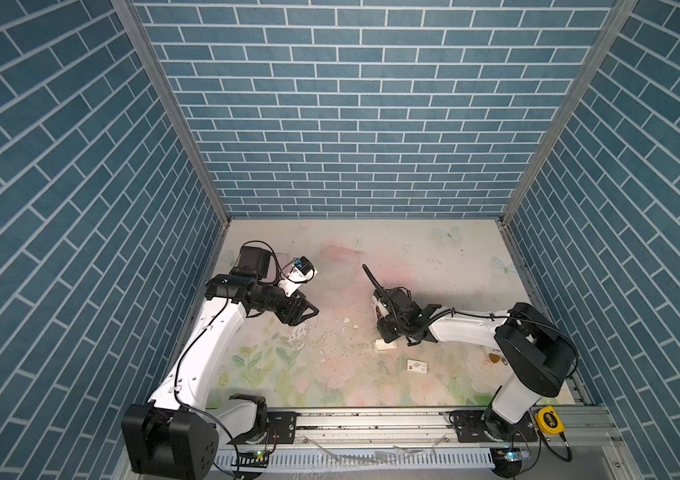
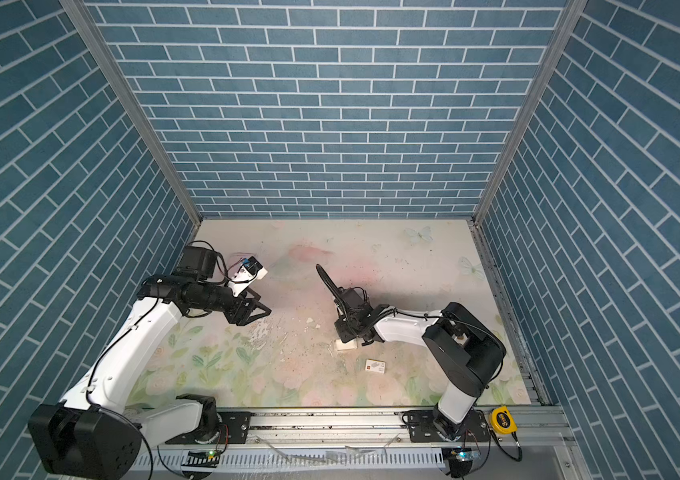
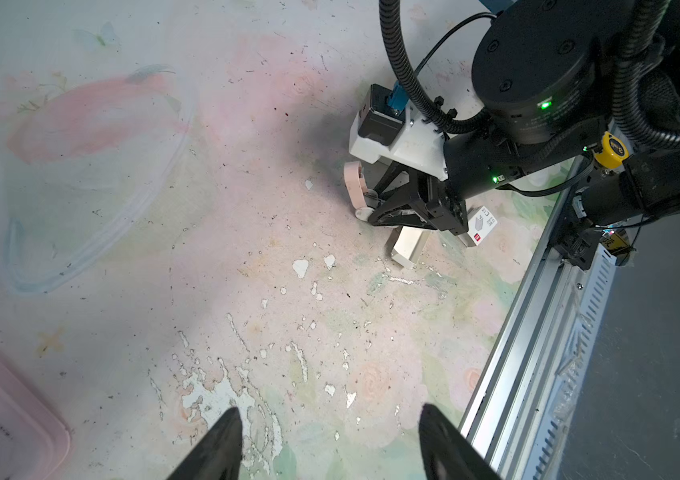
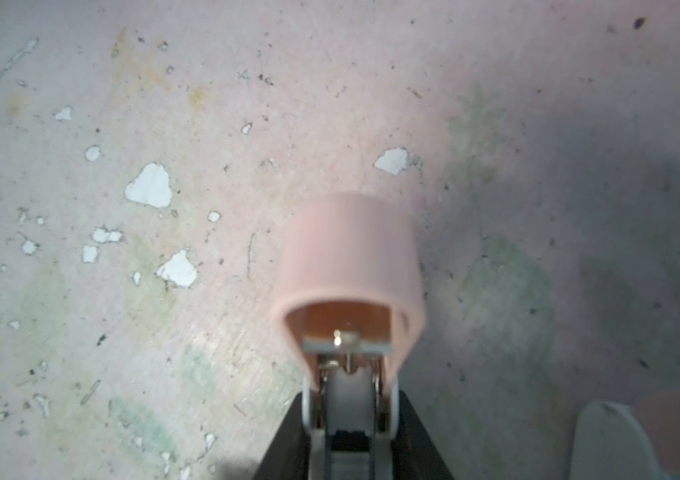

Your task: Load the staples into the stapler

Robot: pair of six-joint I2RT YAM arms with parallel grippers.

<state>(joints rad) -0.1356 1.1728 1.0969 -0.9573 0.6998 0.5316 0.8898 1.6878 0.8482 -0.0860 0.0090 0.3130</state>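
The right gripper (image 4: 350,436) pinches the stapler (image 4: 350,257); the staples tray (image 3: 409,249) lies just beside the stapler. The left gripper (image 3: 330,440), spread and empty, hangs well apart from it.

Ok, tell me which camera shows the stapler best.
The right wrist view: the stapler fills the centre, its pink lid open and the metal channel visible, held in the right gripper. The left wrist view shows it small and side-on. In both top views the gripper mostly hides it.
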